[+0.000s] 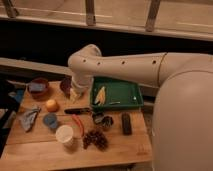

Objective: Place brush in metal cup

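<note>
The brush (77, 110) is a long thin black tool lying flat on the wooden table (120, 150), left of centre, its handle running left to right. The metal cup (99, 118) is small and shiny and stands just right of the brush's right end. My gripper (75, 95) hangs from the white arm, just left of the green tray and a little above and behind the brush. It holds nothing that I can see.
The green tray (125, 102) holds a yellow item (100, 95). A black block (126, 123), red chilli (77, 125), white cup (65, 134), blue cup (50, 120), orange (51, 105), brown cluster (95, 139), cloth (29, 118) and two bowls (38, 86) stand around.
</note>
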Tool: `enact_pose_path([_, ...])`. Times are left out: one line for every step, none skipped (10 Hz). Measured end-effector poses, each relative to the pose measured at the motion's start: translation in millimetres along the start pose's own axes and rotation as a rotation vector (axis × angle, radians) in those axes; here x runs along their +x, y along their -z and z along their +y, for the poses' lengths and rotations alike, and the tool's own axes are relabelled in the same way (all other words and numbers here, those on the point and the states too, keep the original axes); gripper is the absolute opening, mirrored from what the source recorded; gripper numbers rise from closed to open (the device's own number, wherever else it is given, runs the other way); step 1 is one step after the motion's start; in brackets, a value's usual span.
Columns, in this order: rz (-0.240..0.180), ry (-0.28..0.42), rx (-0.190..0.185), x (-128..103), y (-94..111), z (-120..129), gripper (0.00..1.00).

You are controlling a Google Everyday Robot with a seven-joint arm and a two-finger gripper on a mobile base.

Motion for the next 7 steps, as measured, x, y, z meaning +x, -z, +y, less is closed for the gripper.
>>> enact_pose_path([0.0, 0.004, -0.002, -1, 0, 3, 0.65])
enact_pose_path([0.002, 0.006, -0.001, -1, -1, 2, 0.65])
enact_pose_path([0.005, 0.026, -0.001, -5, -8, 6, 0.65])
enact_pose_path([0.006, 0.043, 0.001, -11, -14, 10, 0.65])
enact_pose_path([0.008, 0.069, 0.004, -22, -25, 17, 0.65])
enact_pose_path([0.015, 0.097, 0.006, -32, -38, 25, 0.65])
enact_pose_path([0.024, 0.113, 0.006, -36, -53, 28, 0.65])
